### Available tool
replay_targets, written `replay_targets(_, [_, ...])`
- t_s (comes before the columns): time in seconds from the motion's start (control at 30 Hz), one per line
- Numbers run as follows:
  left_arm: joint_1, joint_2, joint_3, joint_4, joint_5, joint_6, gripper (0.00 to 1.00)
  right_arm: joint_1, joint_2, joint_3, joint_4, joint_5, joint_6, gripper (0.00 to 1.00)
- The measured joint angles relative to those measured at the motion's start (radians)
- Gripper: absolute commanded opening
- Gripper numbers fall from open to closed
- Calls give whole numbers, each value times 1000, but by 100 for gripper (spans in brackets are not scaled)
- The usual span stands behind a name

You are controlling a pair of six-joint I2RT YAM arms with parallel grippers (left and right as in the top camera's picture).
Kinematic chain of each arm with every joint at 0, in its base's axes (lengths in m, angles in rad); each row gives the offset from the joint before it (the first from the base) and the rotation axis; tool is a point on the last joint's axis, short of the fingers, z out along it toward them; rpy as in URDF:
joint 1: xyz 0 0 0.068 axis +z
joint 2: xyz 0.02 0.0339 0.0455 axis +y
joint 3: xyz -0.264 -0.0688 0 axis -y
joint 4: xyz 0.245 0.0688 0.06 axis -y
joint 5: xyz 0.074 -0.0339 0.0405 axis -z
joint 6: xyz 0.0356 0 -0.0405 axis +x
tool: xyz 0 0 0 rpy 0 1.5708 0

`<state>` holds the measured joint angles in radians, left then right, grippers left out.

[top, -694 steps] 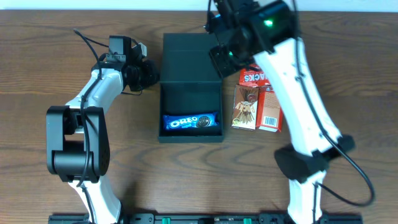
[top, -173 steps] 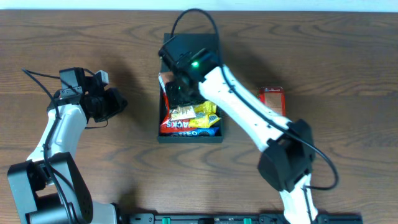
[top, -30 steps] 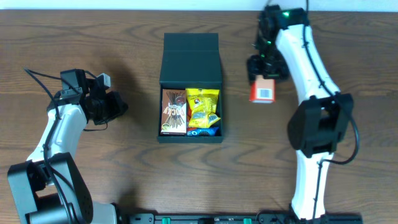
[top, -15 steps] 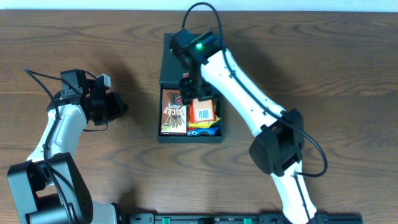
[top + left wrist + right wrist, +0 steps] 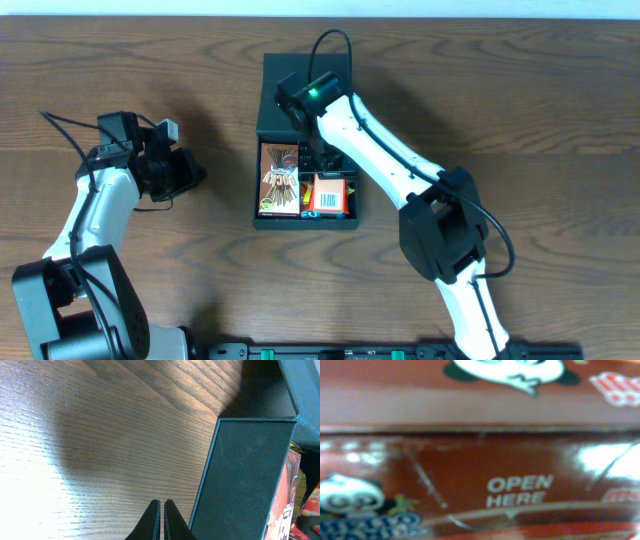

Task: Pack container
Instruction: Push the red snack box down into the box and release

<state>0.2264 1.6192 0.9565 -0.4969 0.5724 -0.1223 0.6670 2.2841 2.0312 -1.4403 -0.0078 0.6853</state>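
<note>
Box (image 5: 306, 95) lies open under my right claw (image 5: 325, 160), which hangs just over a red carton (image 5: 330, 195) inside; its grip I cannot tell. My left claw (image 5: 161, 510), pinched narrow and empty, points at the box's side.

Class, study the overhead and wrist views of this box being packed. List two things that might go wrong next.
The red snack box fills the right wrist view, so the right gripper is very close; withdrawing could drag it out of the container. The right arm reaches across the open lid and might knock it.
</note>
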Motion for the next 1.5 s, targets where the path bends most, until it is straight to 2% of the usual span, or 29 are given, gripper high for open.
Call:
replay_targets(0.13, [0,0,0,1,0,0,6,0,0,-25,8,-27,-30,68])
replay_targets(0.17, [0,0,0,1,0,0,6,0,0,-26,8,-31,-38,71])
replay_targets(0.23, [0,0,0,1,0,0,6,0,0,-26,11,-40,-50,84])
replay_targets(0.4, [0,0,0,2,0,0,6,-1,0,-20,-13,-48,-95,92])
replay_targets(0.5, [0,0,0,2,0,0,6,-8,0,60,-94,-49,-121,96])
replay_targets(0.57, [0,0,0,3,-1,0,6,-22,0,183,-154,-49,-155,97])
replay_targets(0.6, [0,0,0,3,0,0,6,-32,0,243,-174,-50,-173,88])
replay_targets(0.63, [0,0,0,2,0,0,6,-40,0,281,-189,-52,-196,71])
replay_targets(0.67, [0,0,0,2,-1,0,6,-53,0,337,-204,-61,-219,36])
replay_targets(0.7, [0,0,0,2,0,0,6,-65,-1,369,-210,-80,-249,15])
replay_targets(0.73, [0,0,0,2,0,0,6,-75,-2,388,-210,-107,-281,2])
replay_targets(0.9, [0,0,0,2,0,0,6,-121,-2,371,-148,-362,-524,1])
replay_targets(1.03, [0,0,0,2,0,0,6,-130,-2,208,-66,-590,-700,2])
replay_targets(1.33, [0,0,0,3,-6,0,6,-176,-2,-163,144,-764,-794,1])
replay_targets(1.5, [0,0,0,3,-8,0,6,-212,-14,-256,204,-869,-800,2])
